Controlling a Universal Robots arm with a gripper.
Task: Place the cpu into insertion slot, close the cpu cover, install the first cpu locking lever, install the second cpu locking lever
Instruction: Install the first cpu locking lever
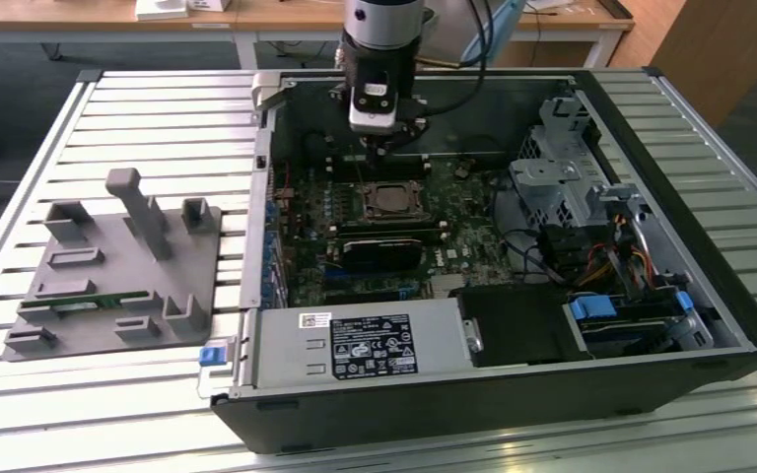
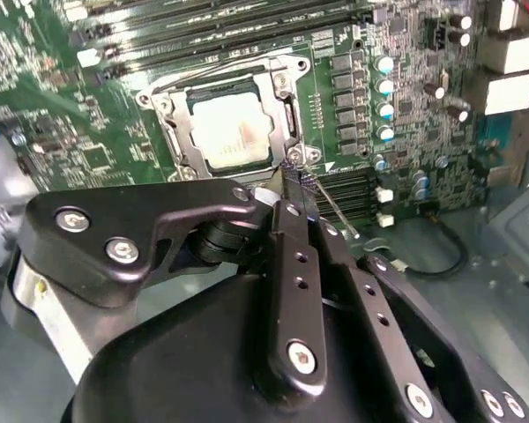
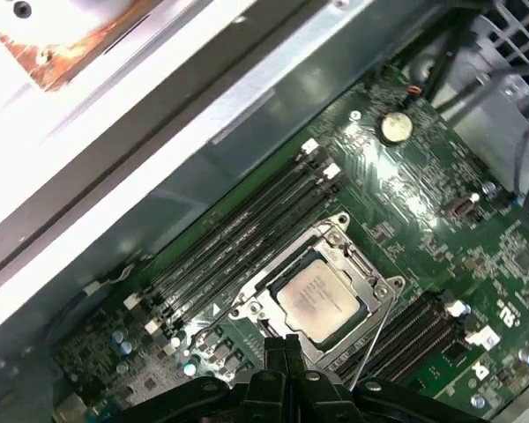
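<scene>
The cpu (image 2: pixel 232 130) lies flat in the insertion slot (image 1: pixel 366 203) on the green motherboard, its silver top showing through the window of the cpu cover (image 2: pixel 282 75), which lies down around it. The same chip (image 3: pixel 322 301) and cover frame (image 3: pixel 337 231) appear in the first wrist view. My gripper (image 2: pixel 292 179) hovers at one corner of the socket with its black fingers (image 2: pixel 297 256) pressed together, nothing visibly between them. A thin metal locking lever (image 2: pixel 337 214) runs slanted right beside the fingertips; it also shows as a bare rod (image 3: pixel 370 345). In the exterior view the gripper (image 1: pixel 386 150) hangs just behind the socket.
Long memory slots (image 3: pixel 247 233) flank the socket. The open computer case (image 1: pixel 694 325) holds a drive cage (image 1: pixel 556 182), cables and a power supply (image 1: pixel 366 345). A grey fixture plate (image 1: pixel 122 266) lies on the slatted table at the exterior view's left.
</scene>
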